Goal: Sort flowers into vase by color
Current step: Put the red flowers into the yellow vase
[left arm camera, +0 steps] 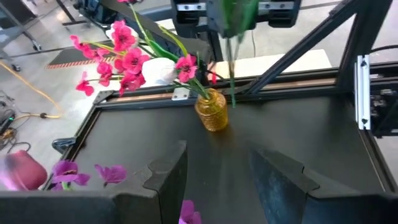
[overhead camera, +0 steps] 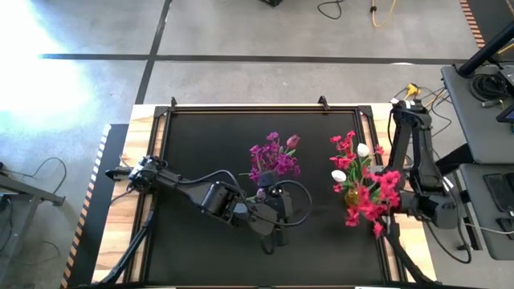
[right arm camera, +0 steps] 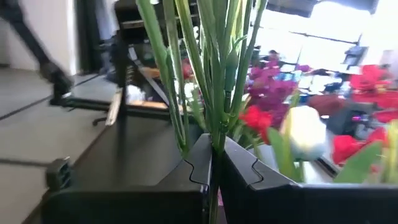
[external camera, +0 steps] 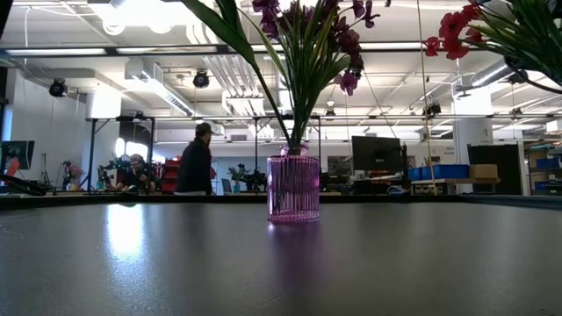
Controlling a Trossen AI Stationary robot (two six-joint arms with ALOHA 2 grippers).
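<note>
Right gripper (right arm camera: 214, 165) jaws pinch a green stem (right arm camera: 219, 81); placing step; next, lower it into the yellow vase (left arm camera: 212, 111); left gripper (left arm camera: 217, 180) spread, empty.

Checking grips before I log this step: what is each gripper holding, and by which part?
The right gripper is shut on a flower stem, low on the green stalk. The left gripper is open and holds nothing.
</note>
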